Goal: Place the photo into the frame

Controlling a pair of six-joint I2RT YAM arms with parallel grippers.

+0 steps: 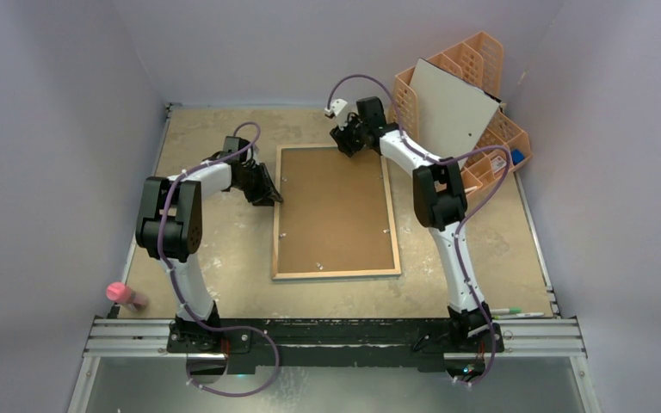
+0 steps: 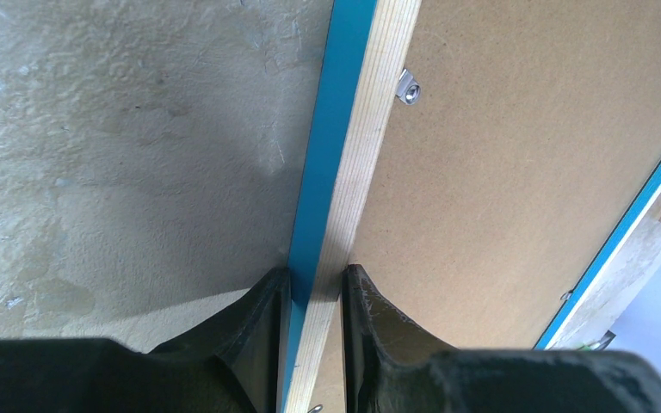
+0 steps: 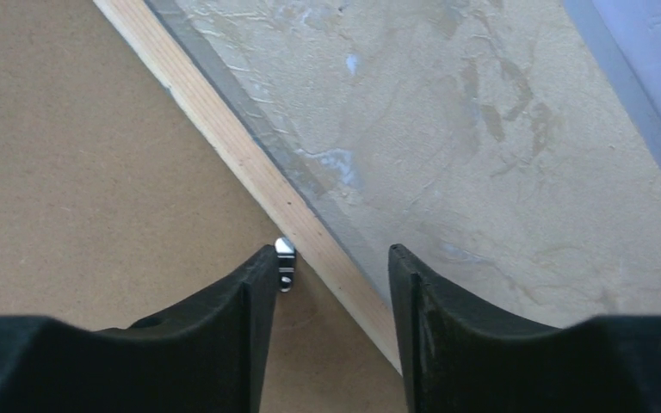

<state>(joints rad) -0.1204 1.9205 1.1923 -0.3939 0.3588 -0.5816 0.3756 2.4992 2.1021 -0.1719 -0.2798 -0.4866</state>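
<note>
Pale walls stand around a tan table (image 1: 224, 258). On the left, the left gripper (image 2: 314, 274) is nearly closed and pinches the left rim of the frame (image 1: 336, 274), which lies face down in the middle. At the frame's far rim, the right gripper (image 3: 334, 258) is open and holds nothing, with an orange rack (image 1: 482, 52) far right.

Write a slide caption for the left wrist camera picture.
Left gripper pinching the edge of the face-down frame, brown backing in place.
</note>
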